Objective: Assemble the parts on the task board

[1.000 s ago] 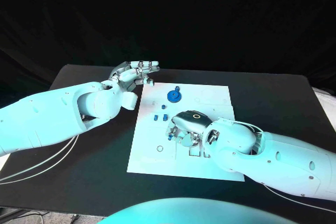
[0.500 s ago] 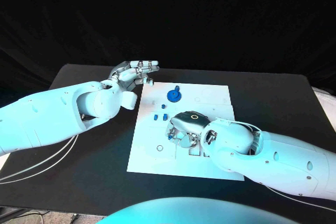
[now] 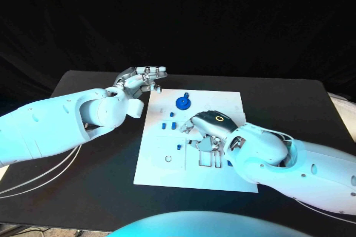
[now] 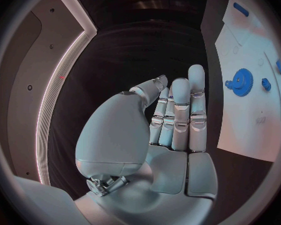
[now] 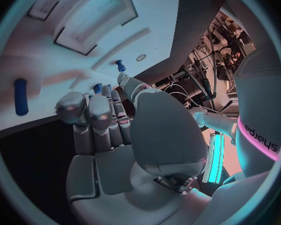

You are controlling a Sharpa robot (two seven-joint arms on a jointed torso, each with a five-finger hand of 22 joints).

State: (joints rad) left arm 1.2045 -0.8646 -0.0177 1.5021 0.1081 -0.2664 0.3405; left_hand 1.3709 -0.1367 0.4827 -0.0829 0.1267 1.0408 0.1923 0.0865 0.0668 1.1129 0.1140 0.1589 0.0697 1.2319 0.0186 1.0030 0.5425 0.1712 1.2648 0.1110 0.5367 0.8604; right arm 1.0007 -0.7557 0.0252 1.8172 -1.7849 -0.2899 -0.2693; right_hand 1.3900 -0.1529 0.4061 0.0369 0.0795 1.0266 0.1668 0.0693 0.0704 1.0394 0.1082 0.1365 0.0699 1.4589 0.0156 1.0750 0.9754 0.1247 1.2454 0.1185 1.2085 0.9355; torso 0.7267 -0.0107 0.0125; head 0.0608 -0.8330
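The small blue parts (image 3: 183, 101) on the task board (image 3: 226, 99) look light, stiff and slippery, best pinched at their sides; the right hand (image 3: 210, 130) hovers curled and empty, the left hand (image 3: 141, 77) empty with fingers together.

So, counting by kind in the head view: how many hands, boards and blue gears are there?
Hands: 2, the left hand and the right hand
Board: 1
Gear: 1
Total: 4
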